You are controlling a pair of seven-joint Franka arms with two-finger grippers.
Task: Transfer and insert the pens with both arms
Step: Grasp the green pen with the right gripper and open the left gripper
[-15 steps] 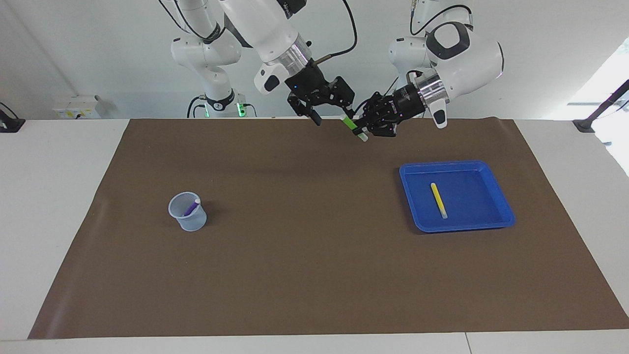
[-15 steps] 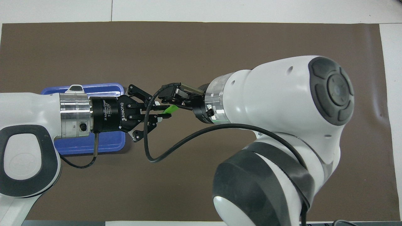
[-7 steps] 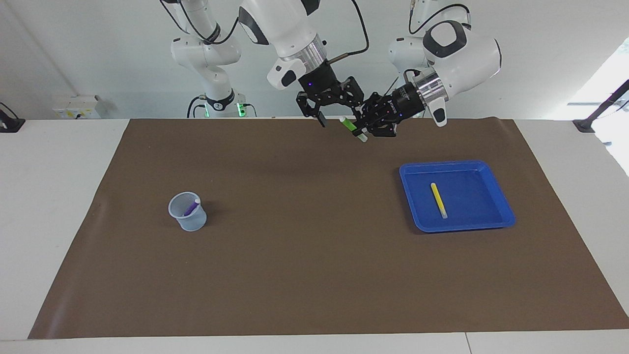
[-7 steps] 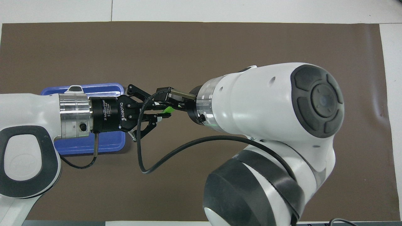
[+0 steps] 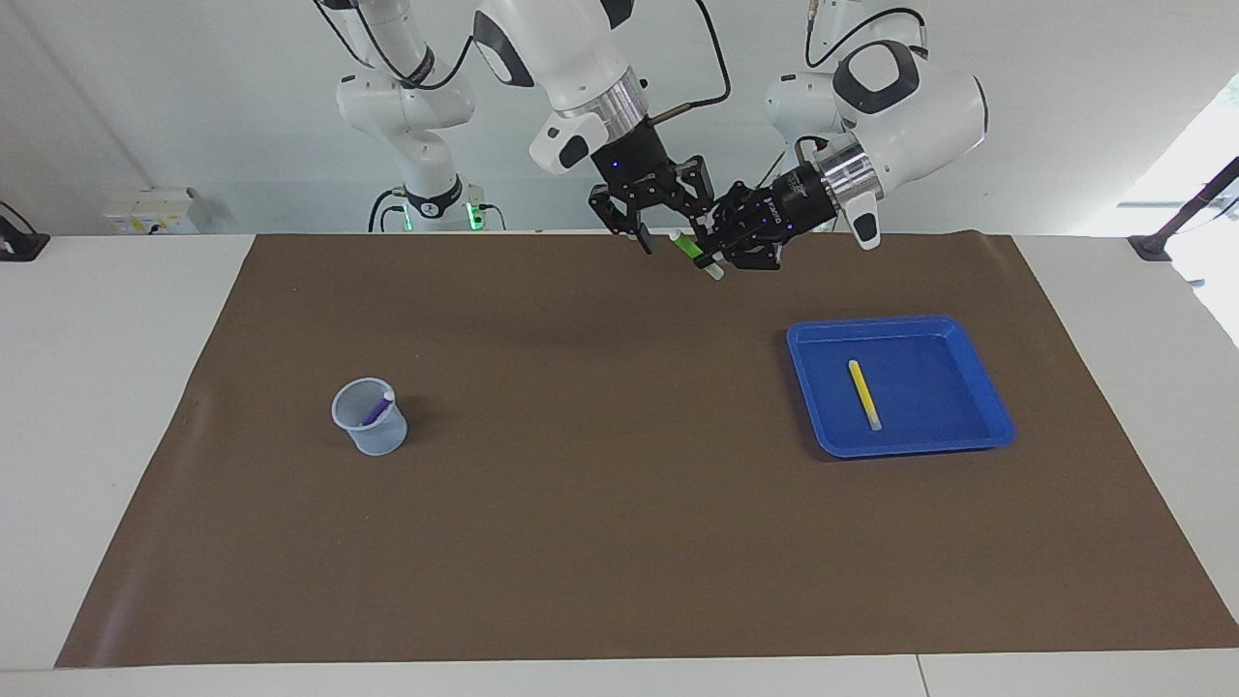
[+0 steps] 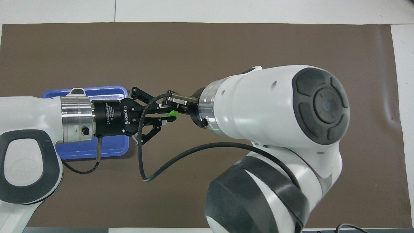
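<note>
My left gripper point(image 5: 711, 254) is shut on the green pen point(image 5: 691, 248) and holds it slanted in the air over the middle of the mat. My right gripper point(image 5: 668, 227) is open, its fingers on either side of the pen's upper end. In the overhead view the green pen point(image 6: 173, 113) shows at the left gripper point(image 6: 168, 118); the right gripper is mostly hidden under its own wrist. The yellow pen point(image 5: 864, 394) lies in the blue tray point(image 5: 929, 387). The purple pen point(image 5: 377, 409) stands in the clear cup point(image 5: 369, 418).
A brown mat point(image 5: 619, 523) covers the table. The tray is toward the left arm's end, the cup toward the right arm's end. My two white arms point(image 5: 416, 116) stand at the robots' end. In the overhead view the tray point(image 6: 97, 92) is partly covered by the left arm.
My right gripper has moved in toward my left gripper and now has its fingers around the green pen's upper end. My left gripper has stayed put with the pen.
</note>
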